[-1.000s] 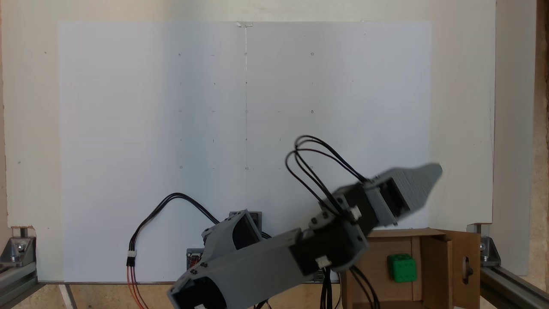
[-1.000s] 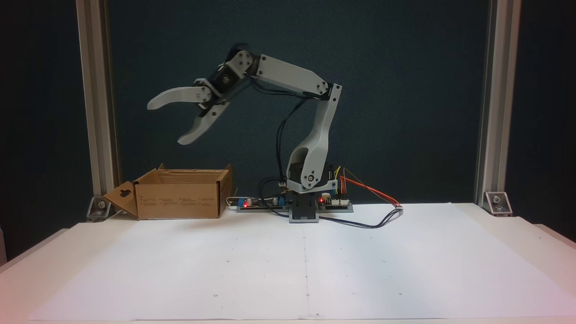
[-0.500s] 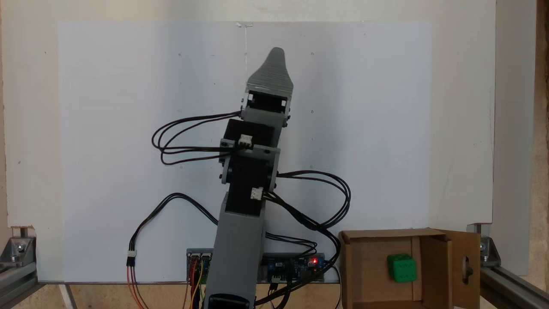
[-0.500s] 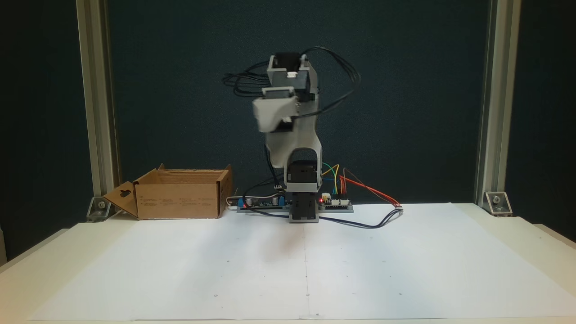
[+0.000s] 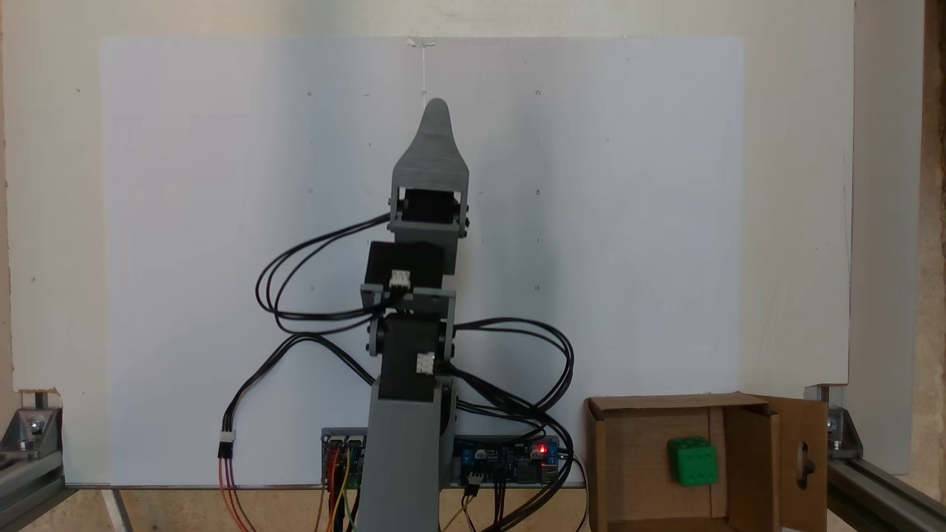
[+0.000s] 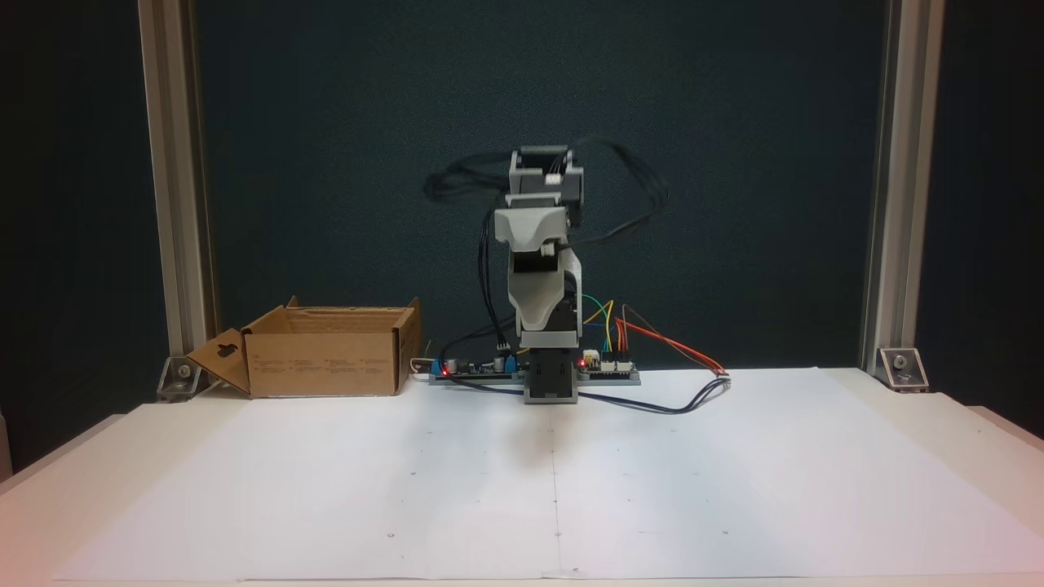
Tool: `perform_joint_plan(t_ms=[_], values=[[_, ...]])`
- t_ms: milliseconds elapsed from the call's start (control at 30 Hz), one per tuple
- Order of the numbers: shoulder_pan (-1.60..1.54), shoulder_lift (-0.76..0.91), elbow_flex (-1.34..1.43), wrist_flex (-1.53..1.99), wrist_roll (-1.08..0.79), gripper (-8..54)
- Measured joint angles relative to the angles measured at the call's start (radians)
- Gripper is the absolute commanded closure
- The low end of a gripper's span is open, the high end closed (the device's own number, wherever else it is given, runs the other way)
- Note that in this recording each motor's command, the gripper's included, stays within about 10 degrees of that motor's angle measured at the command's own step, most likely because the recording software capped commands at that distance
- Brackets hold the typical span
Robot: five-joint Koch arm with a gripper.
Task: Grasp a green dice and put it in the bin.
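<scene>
Since a second ago, the arm [image 5: 414,310] had swung away from the bin [image 5: 650,451] to the middle. Its gripper [image 5: 434,118] pointed forward over the tabletop [image 5: 185,222]; I could not tell whether it was open. On the right, the dice [image 5: 692,461] lay inside the bin.

My arm [image 5: 405,443] stands folded over its own base, the upper link rising up the middle of a fixed view and the forearm stacked along the same line beyond it. My claw [image 5: 434,118] points straight away from the base there, one grey tapered jaw lying flat on top (the other jaw sits behind it, so I cannot say how far apart they are). In a fixed view from the front, the claw [image 6: 538,314] faces the camera head on, hanging low in front of the shoulder, slightly blurred. Black cables [image 5: 295,288] loop out from my wrist on both sides.
</scene>
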Motion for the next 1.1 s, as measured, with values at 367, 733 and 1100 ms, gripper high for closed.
perform_joint_plan(t_ms=[367, 733, 1100], values=[[-0.003, 0.133, 0.431, -0.466, 0.0, -0.3], [-0.006, 0.133, 0.75, -0.916, 0.0, 1.2], [-0.008, 0.133, 0.907, -1.328, 0.0, 1.5]])
